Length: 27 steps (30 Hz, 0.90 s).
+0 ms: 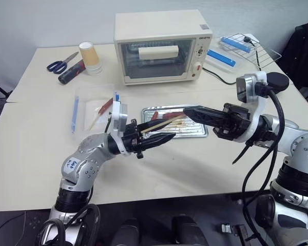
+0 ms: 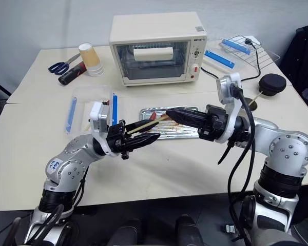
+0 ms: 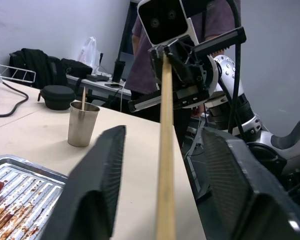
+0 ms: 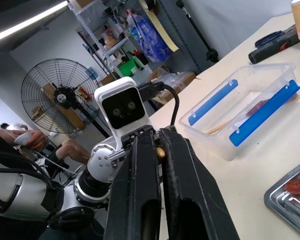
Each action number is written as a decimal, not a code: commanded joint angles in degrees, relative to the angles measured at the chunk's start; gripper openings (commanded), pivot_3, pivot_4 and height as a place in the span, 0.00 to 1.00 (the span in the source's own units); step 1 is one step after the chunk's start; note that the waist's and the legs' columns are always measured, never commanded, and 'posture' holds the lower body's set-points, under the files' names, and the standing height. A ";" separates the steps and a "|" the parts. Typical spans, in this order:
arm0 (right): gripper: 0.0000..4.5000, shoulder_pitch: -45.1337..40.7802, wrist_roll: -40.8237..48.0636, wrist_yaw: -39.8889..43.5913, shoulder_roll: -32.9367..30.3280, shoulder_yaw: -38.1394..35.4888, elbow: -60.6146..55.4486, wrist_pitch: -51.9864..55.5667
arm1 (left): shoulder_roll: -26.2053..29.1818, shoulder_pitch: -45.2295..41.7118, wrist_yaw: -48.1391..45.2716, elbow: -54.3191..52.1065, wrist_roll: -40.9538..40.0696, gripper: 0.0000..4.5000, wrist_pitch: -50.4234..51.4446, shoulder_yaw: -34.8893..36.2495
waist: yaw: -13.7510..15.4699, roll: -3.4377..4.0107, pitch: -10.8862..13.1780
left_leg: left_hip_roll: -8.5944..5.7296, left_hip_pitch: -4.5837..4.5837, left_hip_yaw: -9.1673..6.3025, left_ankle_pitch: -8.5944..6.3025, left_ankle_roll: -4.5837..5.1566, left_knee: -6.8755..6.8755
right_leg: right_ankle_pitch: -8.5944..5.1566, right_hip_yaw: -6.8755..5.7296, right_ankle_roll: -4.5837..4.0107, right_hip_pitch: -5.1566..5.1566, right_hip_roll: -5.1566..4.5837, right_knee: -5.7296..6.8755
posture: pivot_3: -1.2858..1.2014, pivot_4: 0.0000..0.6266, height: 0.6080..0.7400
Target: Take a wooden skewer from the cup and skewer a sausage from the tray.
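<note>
1. The skewer (image 2: 146, 122) was held in the air above the tray (image 2: 187, 134), slanting between the two grippers.
2. The right gripper (image 2: 170, 113) pinched one end of the skewer, fingers pressed together.
3. The left gripper (image 2: 155, 137) straddled the other end, its fingers (image 3: 97, 185) parted and not touching it.
4. A sausage (image 2: 153, 116) lay in the tray; the cup (image 3: 82, 124) stood apart from it on the table (image 2: 36, 133).

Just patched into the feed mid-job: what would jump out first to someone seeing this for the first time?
Two grippers meet over the tray: the right gripper is shut on the wooden skewer, whose other end lies between the left gripper fingers, which aren't yet touching it. Behind them a cream toaster oven stands mid-table.
</note>
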 commanded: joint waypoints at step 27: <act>0.25 8.98 7.67 -5.03 -6.77 5.48 -1.16 -11.34 | -1.21 -0.22 3.47 -0.84 0.91 0.00 -2.19 2.56 | 0.18 -0.01 0.01 | 0.03 0.00 0.00 0.00 0.00 -0.01 | 0.00 0.00 0.00 0.03 0.02 -0.08 | 0.52 0.24 1.00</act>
